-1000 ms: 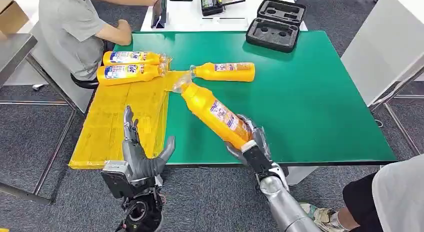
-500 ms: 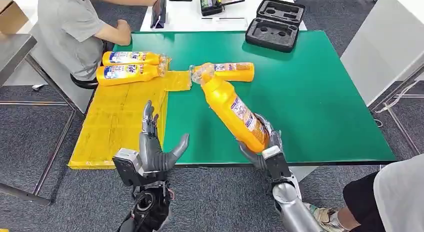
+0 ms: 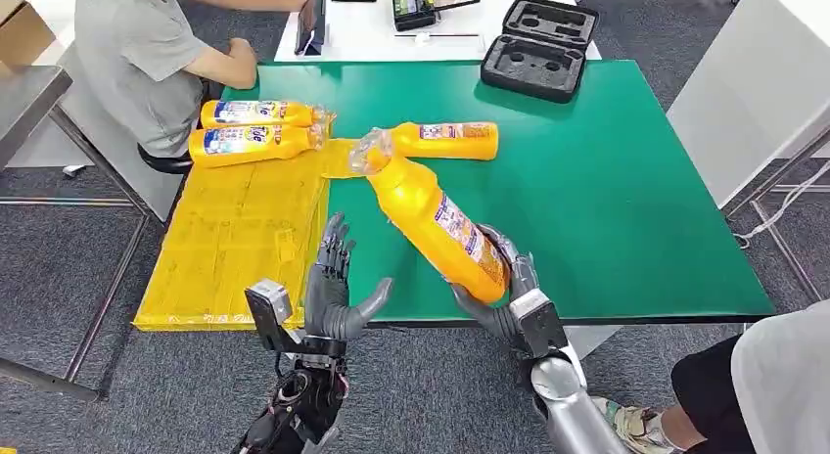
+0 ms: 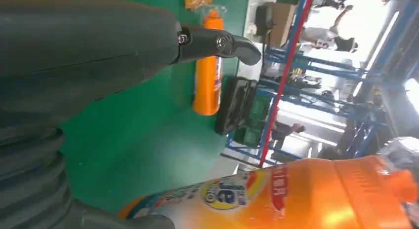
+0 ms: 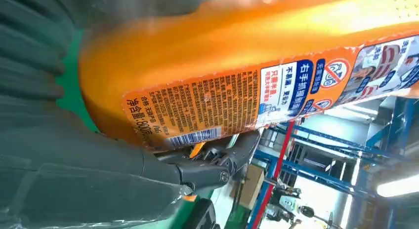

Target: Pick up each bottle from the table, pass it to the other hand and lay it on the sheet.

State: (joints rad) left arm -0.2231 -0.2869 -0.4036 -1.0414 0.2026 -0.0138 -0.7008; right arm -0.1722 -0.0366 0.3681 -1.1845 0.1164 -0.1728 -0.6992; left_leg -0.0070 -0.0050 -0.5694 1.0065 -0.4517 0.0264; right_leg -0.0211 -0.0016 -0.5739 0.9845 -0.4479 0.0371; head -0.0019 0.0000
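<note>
held bottle (image 3: 436, 222): orange, tilted | table bottle (image 3: 442, 140): lying | sheet (image 3: 240, 229): yellow, two bottles (image 3: 256, 132)

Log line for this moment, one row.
right hand: grips bottle | left hand: empty, fingers apart | sheet: two bottles | phase: pre-handover

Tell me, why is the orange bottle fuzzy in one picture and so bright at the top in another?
In the right wrist view the held bottle sits very close to the camera, so its upper side is smeared and glary, though the label stays readable. In the left wrist view the window area behind the blue racks is washed out white. The head view is evenly lit and sharp, showing the right robot hand clearly.
</note>
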